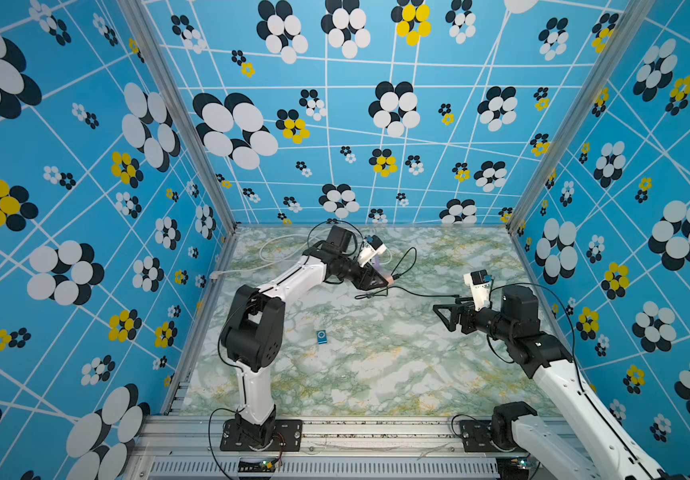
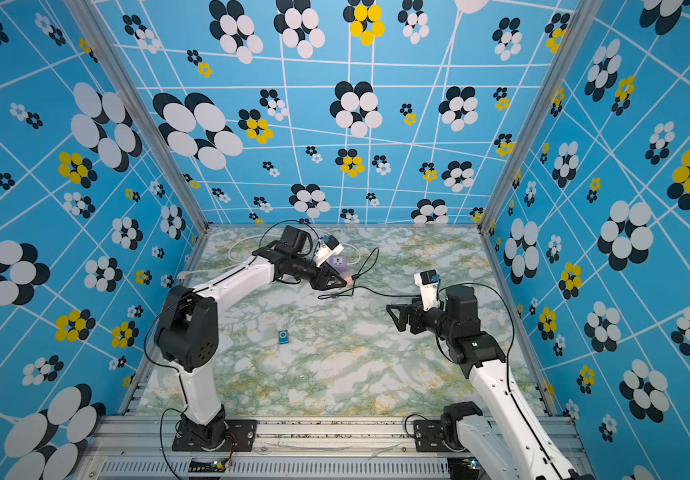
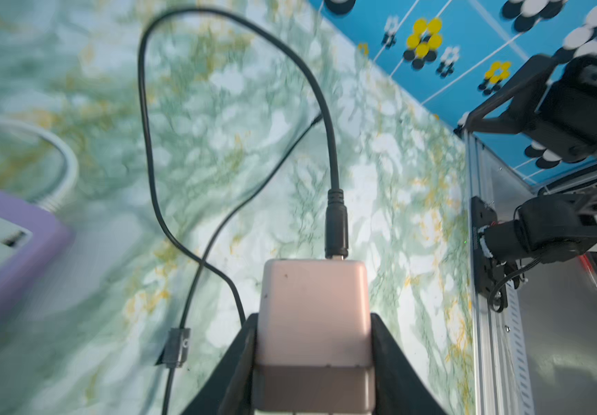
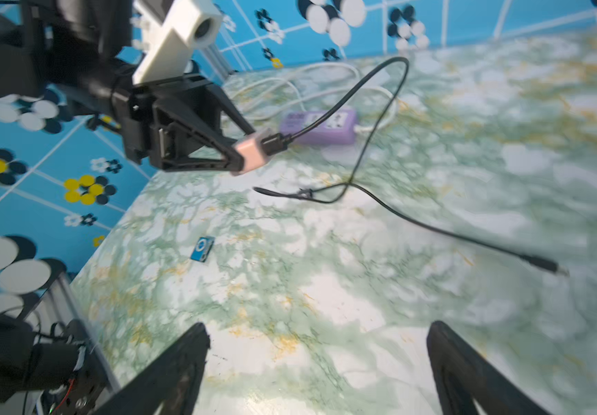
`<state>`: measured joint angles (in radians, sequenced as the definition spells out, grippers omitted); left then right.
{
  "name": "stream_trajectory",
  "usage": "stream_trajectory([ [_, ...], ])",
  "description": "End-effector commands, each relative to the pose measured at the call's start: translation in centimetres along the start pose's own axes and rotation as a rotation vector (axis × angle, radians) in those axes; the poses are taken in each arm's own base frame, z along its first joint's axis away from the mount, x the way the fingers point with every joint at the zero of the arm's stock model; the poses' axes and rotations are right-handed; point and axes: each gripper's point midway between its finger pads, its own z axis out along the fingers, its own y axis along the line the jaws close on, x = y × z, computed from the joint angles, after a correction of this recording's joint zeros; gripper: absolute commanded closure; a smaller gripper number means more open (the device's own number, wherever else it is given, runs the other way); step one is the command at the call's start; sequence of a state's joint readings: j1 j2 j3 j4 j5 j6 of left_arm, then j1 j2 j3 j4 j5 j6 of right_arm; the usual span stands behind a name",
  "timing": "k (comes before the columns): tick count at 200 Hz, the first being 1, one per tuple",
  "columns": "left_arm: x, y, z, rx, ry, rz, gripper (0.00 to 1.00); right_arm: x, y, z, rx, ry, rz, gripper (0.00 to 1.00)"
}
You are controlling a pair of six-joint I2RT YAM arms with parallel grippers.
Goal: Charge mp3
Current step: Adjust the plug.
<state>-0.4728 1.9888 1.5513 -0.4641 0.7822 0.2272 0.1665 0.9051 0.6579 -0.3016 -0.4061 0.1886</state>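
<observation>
The left arm reaches toward the far side of the marbled table (image 1: 376,374), wrist pointing to the middle. The teal mp3 (image 1: 321,336) lies flat and face up beside that arm's elbow, well apart from both grippers. The left gripper (image 4: 236,158) clamps a pinkish cube charger (image 3: 313,312) with a black cable (image 3: 333,151) plugged in, near a lilac power strip (image 4: 320,127) whose printing is too blurred to read. The right gripper (image 1: 443,318) hovers spread wide, holding nothing.
</observation>
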Motion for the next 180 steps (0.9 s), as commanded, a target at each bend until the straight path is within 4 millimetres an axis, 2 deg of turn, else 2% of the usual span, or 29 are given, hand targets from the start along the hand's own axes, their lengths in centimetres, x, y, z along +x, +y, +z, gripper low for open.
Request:
stream_trajectory([
  [1,3.8,1.4,0.8,-0.111,0.225,-0.033,0.87,1.4,-3.8,1.2,0.190,0.142,0.326,0.10],
  [9,3.6,1.3,1.5,-0.115,0.220,-0.032,0.86,1.6,-3.9,2.3,0.178,0.156,0.480,0.18],
  [23,3.7,-0.1,2.7,-0.120,0.222,0.013,0.84,1.6,-4.5,3.7,0.194,0.157,0.743,0.43],
  [29,4.0,-0.9,3.1,-0.120,0.221,0.039,0.84,1.8,-5.2,4.0,0.243,0.164,0.829,0.53],
  [33,4.2,-1.6,3.4,-0.116,0.217,0.062,0.84,2.1,-5.9,3.9,0.303,0.171,0.891,0.56],
  [56,6.7,-3.7,4.6,-0.128,0.208,0.112,0.80,2.9,-9.5,2.5,0.661,0.235,1.068,0.52],
  [64,7.6,-4.0,5.0,-0.137,0.215,0.095,0.81,3.2,-10.2,2.3,0.753,0.284,1.090,0.50],
  [69,8.1,-4.0,5.4,-0.144,0.224,0.091,0.81,3.1,-11.4,1.9,0.808,0.299,1.131,0.48],
  [83,9.3,-3.8,6.3,-0.190,0.255,0.084,0.81,3.8,-12.6,2.8,0.887,0.377,1.182,0.46],
  [96,9.3,-3.5,6.6,-0.225,0.241,0.073,0.82,3.1,-13.7,4.5,0.900,0.387,1.168,0.47],
  [108,8.3,-3.4,6.2,-0.245,0.186,0.044,0.84,0.3,-13.9,6.7,0.797,0.349,1.057,0.50],
  [118,7.4,-3.5,5.5,-0.246,0.127,0.046,0.84,-2.7,-12.8,8.2,0.634,0.310,0.895,0.52],
  [120,6.7,-3.8,4.9,-0.247,0.100,0.054,0.84,-3.5,-12.5,8.4,0.600,0.292,0.858,0.52],
  [129,4.9,-4.0,3.3,-0.246,0.015,0.060,0.83,-6.5,-9.8,9.8,0.352,0.201,0.696,0.50],
  [136,3.5,-3.9,1.8,-0.226,-0.061,0.060,0.83,-8.8,-7.8,9.2,0.207,0.085,0.602,0.48],
  [140,2.6,-3.7,1.0,-0.220,-0.104,0.057,0.83,-9.3,-6.9,8.7,0.151,0.024,0.564,0.44],
  [150,0.9,-2.9,-1.0,-0.229,-0.191,0.050,0.83,-11.9,-4.2,7.0,-0.033,-0.163,0.497,0.25],
  [157,-0.3,-2.6,-2.1,-0.229,-0.235,0.064,0.83,-12.6,-2.4,6.1,-0.162,-0.237,0.512,0.13],
  [164,-1.4,-2.4,-3.1,-0.237,-0.274,0.084,0.83,-13.1,-0.4,5.9,-0.305,-0.256,0.543,0.11],
  [172,-2.7,-2.7,-4.0,-0.215,-0.319,0.107,0.83,-13.2,1.8,6.5,-0.446,-0.210,0.596,0.10],
  [174,-3.1,-2.7,-4.2,-0.212,-0.332,0.112,0.83,-13.2,2.0,6.7,-0.469,-0.200,0.606,0.05],
  [176,-3.5,-2.8,-4.4,-0.208,-0.344,0.114,0.83,-12.9,3.2,7.1,-0.505,-0.169,0.622,0.02],
  [180,-4.2,-2.9,-4.8,-0.205,-0.369,0.119,0.83,-12.6,3.8,7.9,-0.537,-0.139,0.669,0.01],
])
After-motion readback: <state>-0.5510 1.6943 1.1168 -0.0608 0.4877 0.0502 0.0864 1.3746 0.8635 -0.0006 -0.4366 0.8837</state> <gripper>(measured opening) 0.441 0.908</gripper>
